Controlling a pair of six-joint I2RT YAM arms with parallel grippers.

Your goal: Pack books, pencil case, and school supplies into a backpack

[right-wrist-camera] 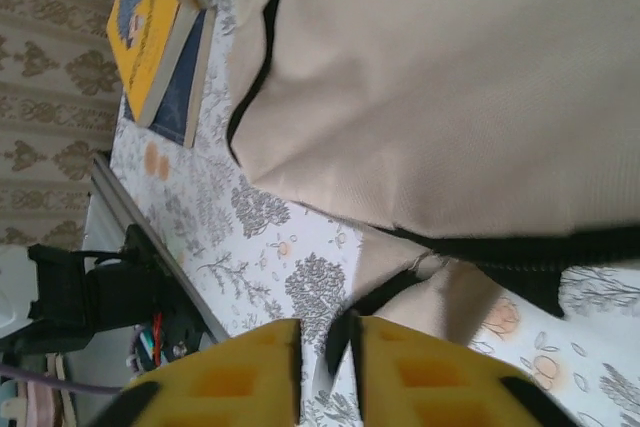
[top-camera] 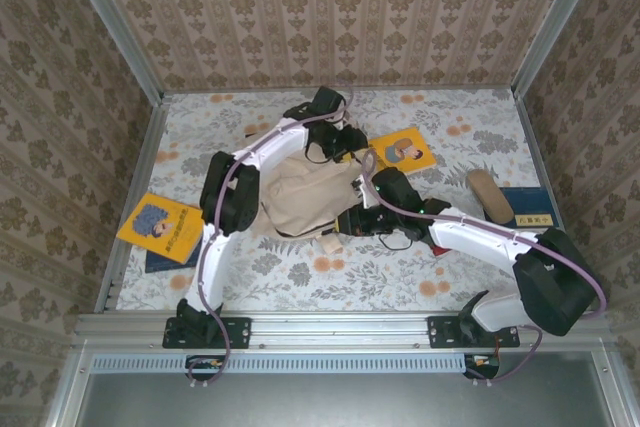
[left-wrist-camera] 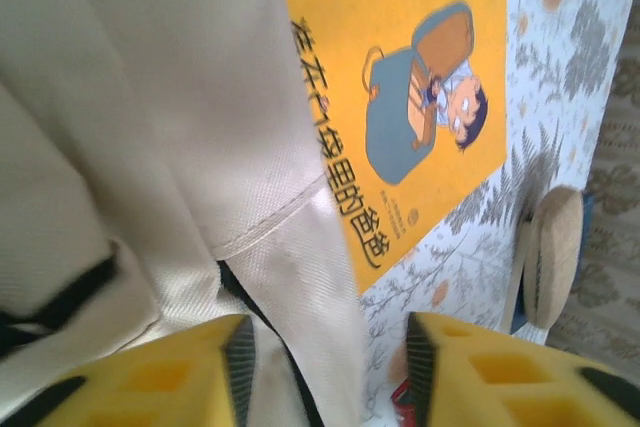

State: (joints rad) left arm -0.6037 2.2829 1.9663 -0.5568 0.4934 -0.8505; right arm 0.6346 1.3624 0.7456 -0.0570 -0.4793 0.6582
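Between the fingers of the left tool (left-wrist-camera: pixel 327 352), released, lies the backpack (left-wrist-camera: pixel 150 117).

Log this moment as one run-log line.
backpack: lying on table | left claw: open at backpack edge | right claw: slightly open at backpack's near edge | far yellow book: outside backpack

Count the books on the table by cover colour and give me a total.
Yellow books: 2, one at the table's left edge, one beyond the backpack
Dark blue books: 2, one under the left yellow one, one at the right edge
Total: 4
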